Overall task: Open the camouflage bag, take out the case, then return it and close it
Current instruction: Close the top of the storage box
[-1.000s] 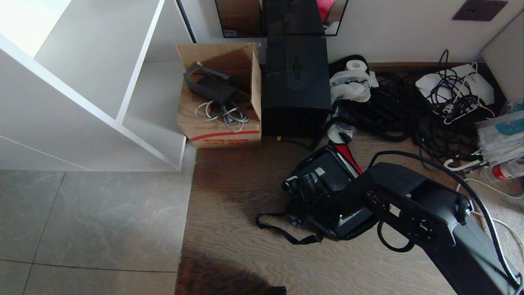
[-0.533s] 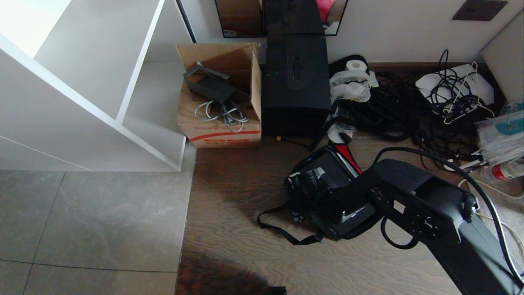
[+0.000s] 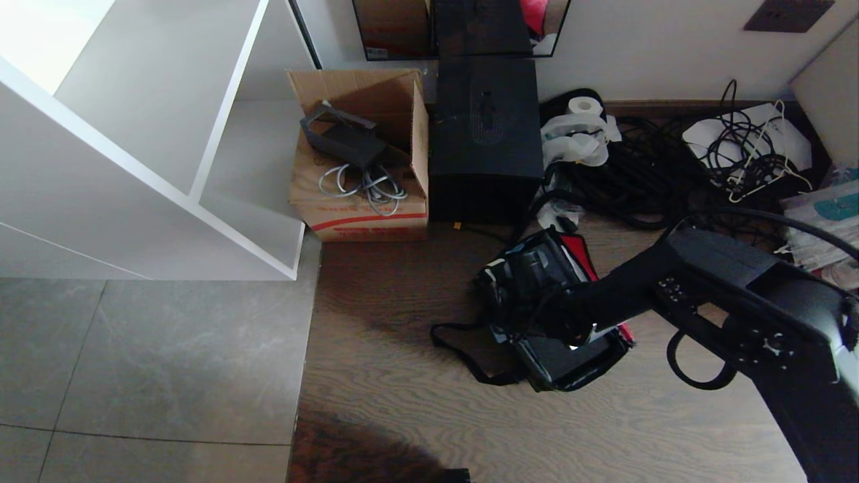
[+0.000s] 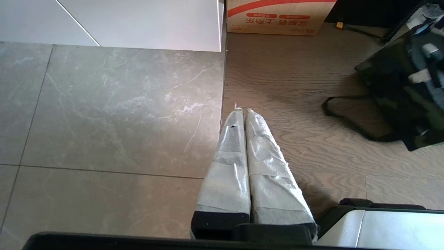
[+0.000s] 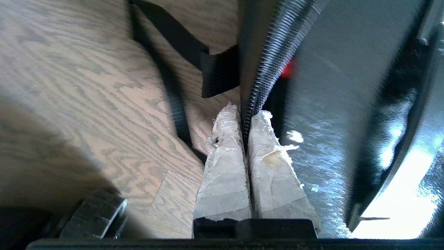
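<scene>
The camouflage bag lies open on the wood floor, red lining showing at its far side. Inside sits the black case, its strap handle towards the black box. My right gripper is shut on the bag's zipper edge; the case's glossy black face lies right beside the fingers. In the head view the right arm reaches in from the right and hides the grip. My left gripper hangs shut and empty over the tile-wood seam, the bag off to its side.
The bag's black strap trails on the floor. Behind stand a cardboard carton, a tall black box and a tangle of cables. A white shelf unit fills the left.
The right arm has drawn up and to the right. The bag has come with it, shifting toward the wall with more red lining showing.
</scene>
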Controlling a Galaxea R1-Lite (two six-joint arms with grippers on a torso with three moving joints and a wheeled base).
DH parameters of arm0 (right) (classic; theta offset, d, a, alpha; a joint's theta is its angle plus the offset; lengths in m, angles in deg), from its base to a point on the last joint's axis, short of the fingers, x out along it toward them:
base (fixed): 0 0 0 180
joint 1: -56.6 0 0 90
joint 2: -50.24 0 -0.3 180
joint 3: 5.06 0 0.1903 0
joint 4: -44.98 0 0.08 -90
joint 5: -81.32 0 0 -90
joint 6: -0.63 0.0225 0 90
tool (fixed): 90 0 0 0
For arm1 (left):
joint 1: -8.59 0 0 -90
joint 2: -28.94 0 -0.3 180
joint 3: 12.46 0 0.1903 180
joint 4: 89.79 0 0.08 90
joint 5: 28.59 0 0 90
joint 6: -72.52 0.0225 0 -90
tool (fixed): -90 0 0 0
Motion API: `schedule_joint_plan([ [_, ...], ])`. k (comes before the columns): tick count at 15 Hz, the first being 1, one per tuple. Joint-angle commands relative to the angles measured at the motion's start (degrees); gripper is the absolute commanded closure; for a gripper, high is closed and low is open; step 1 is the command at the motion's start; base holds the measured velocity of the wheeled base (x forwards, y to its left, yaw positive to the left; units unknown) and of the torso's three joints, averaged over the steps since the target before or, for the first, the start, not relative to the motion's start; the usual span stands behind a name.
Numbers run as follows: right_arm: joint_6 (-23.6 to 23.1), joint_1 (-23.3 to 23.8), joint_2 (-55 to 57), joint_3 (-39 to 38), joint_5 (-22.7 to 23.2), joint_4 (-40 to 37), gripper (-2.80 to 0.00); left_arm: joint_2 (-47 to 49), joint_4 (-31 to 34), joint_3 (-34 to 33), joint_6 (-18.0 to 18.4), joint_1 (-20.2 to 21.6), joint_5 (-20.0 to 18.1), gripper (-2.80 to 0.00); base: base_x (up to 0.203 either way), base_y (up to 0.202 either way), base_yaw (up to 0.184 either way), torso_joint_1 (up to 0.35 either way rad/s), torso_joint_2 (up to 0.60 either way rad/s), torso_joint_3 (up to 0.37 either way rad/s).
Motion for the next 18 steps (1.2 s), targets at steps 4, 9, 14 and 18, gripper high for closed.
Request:
schedule_joint_plan([
  [4, -1.73, 0.01, -1.83, -4.01, -0.02, -0.98, 0.00, -0.02, 0.01, -0.05, -0.01, 0.00, 0.02, 0.00, 0.000, 0.000, 0.000, 0.000, 0.00, 0.000],
  [9, -1.64, -0.34, 1.38, -3.48, 0.86, -0.12, -2.80, -0.02, 0.01, -0.04, -0.01, 0.00, 0.02, 0.00, 0.000, 0.000, 0.000, 0.000, 0.00, 0.000],
  [14, -1.53, -0.07, -3.22, -2.06, 6.45, -0.44, -2.80, -0.02, 0.01, -0.05, -0.01, 0.00, 0.02, 0.00, 0.000, 0.000, 0.000, 0.000, 0.00, 0.000],
  [18, -1.37, 2.36, -5.05, -1.74, 7.16, -0.23, -2.80, -0.02, 0.01, -0.02, -0.01, 0.00, 0.02, 0.00, 0.000, 0.000, 0.000, 0.000, 0.00, 0.000],
])
